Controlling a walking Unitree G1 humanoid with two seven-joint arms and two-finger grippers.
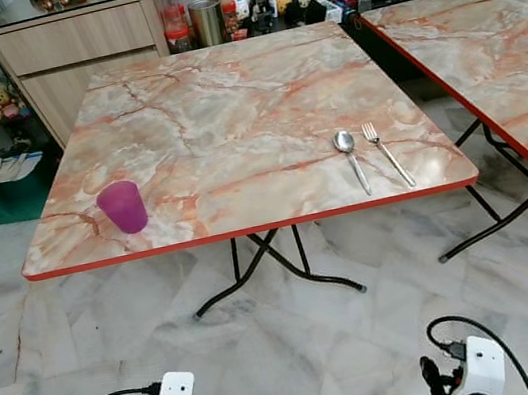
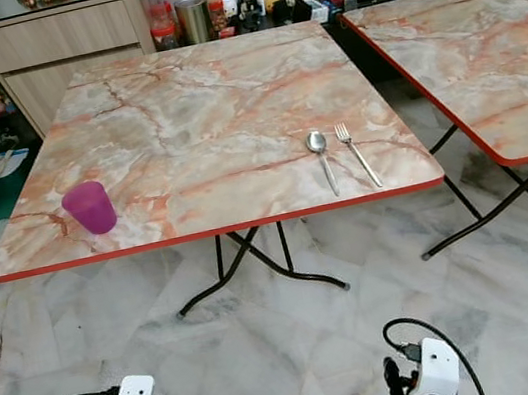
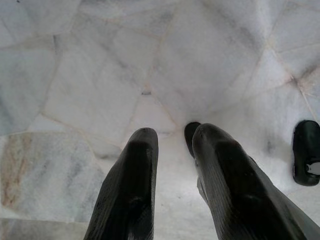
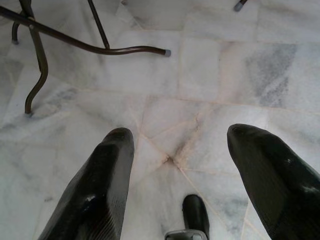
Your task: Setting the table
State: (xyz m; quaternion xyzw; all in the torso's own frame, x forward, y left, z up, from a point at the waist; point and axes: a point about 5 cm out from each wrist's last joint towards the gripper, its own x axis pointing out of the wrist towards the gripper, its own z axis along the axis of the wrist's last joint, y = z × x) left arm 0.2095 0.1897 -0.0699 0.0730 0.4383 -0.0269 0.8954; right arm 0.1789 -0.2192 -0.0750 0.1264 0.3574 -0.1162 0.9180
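The table, marble-patterned with a red edge, stands ahead of the robot on black folding legs. On it, close to the near edge, a spoon and a fork lie side by side toward the robot's right, and a purple cup stands upright toward its left, well apart from them.

Both arms hang low over the floor, short of the table. The left gripper holds nothing, its fingers a narrow gap apart; the right gripper is spread wide and also empty.

The step in hand looks like the approach. To do it well, the robot should close in squarely on the near edge, stop before its body meets the rim, then raise an arm above the tabletop, not into its edge. The cutlery lies flat, so it probably needs a low pinch from above.

A second table of the same pattern stands to the right of the first. Beyond it are a wooden cabinet and some jars; a green bin sits beside its far-left corner. The floor is pale marble.
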